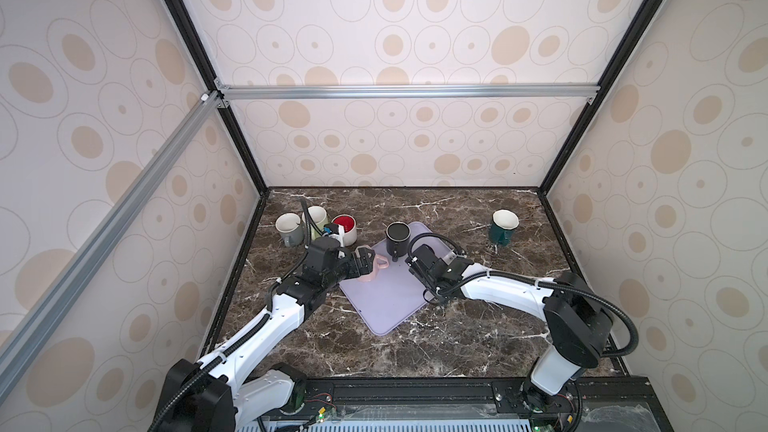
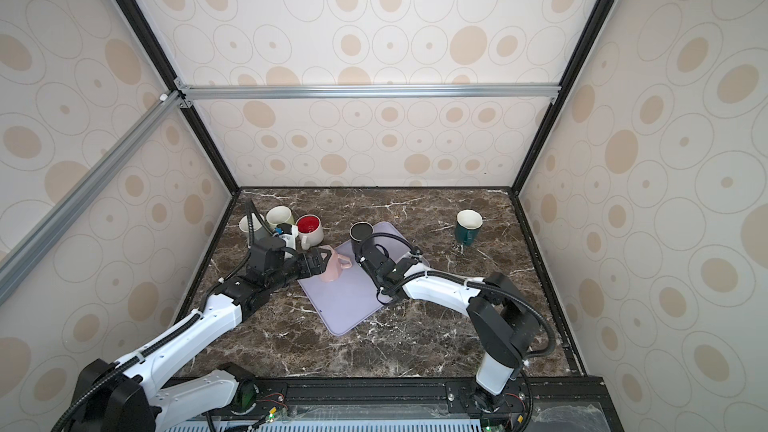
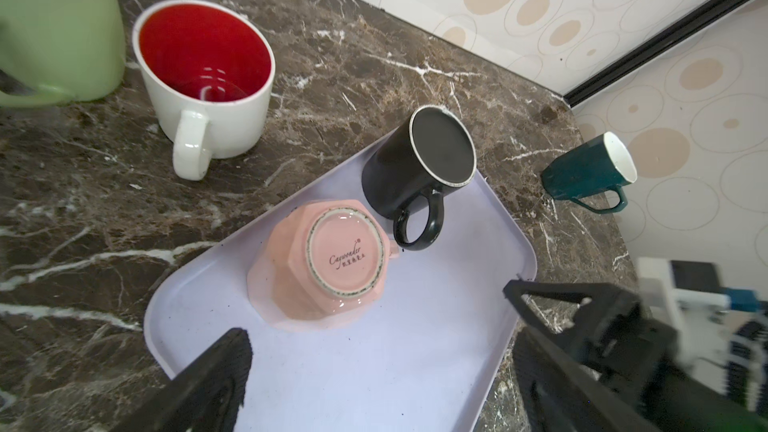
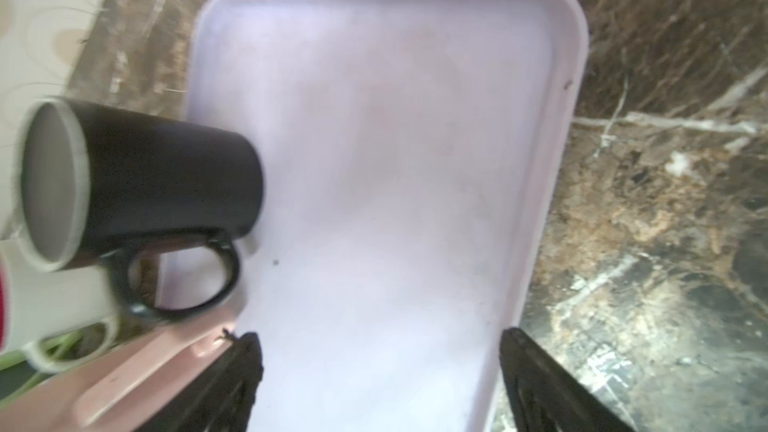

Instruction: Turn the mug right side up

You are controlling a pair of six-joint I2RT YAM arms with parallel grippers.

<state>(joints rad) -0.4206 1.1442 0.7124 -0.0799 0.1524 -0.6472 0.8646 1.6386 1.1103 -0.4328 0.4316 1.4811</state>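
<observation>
On the marble tabletop the lavender tray sits angled between both arms, within either's reach. The left hand hovers wide open just short of the pink mug, probably lining up a grasp. The right hand is spread empty too. The mug stands mouth-down on the tray, axis vertical, base up, handle toward the black mug.

Six mugs, one lilac tray, two robot arms.

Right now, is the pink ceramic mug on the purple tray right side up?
No, the pink ceramic mug shows its printed bottom facing up.
</observation>
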